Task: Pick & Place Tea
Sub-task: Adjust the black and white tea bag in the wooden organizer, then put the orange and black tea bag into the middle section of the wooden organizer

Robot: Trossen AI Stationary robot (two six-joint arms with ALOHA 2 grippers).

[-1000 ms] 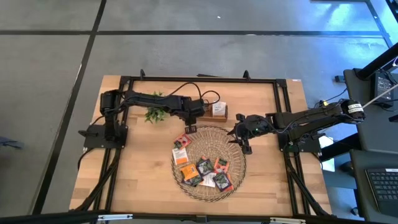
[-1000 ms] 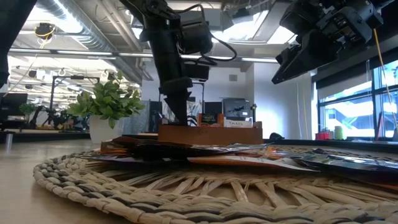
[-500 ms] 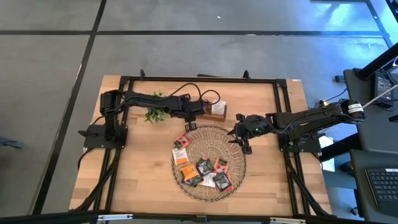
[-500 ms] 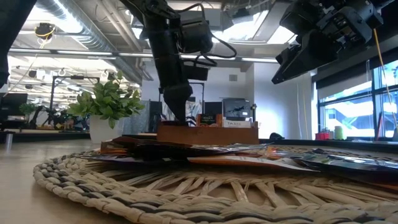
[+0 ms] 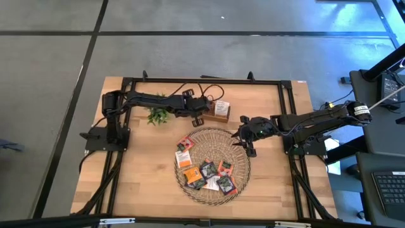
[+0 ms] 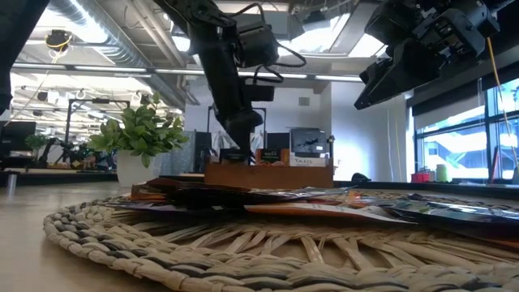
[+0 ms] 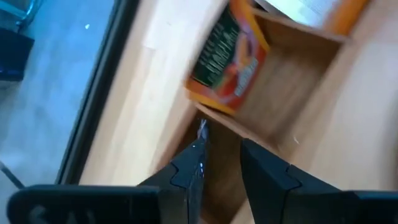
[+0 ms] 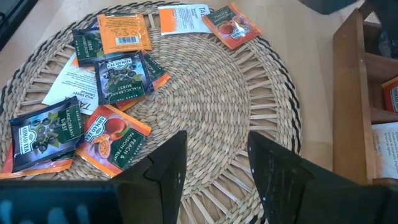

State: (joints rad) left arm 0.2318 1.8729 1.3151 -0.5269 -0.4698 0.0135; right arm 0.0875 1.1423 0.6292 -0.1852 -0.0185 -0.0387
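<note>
Several tea sachets (image 5: pixel 205 170) in orange, dark and white wrappers lie flat on the round woven tray (image 5: pixel 235 155). An orange sachet (image 7: pixel 227 62) stands slanted in one compartment of the wooden box (image 7: pixel 280 81), which rests on the table just beyond the tray (image 5: pixel 221 111). My left gripper (image 7: pixel 222 146) hovers open over the box's left end (image 6: pixel 223 172), slanting down, nothing between its fingers. My right gripper (image 8: pixel 217 140) hangs open above the tray's right far part (image 5: pixel 243 140), clear of the sachets (image 8: pixel 118 74).
A small green plant (image 5: pixel 158 116) stands left of the box. Black frame rails (image 5: pixel 202 80) run along the table's far edge and sides. Bare wood shows left (image 5: pixel 145 171) and right (image 5: pixel 272 177) of the tray.
My left gripper has drawn back from over the tray's far rim toward the table's far edge, up beside the box's left end. It has tipped from pointing steeply down to a shallower slant. My right arm has kept still.
</note>
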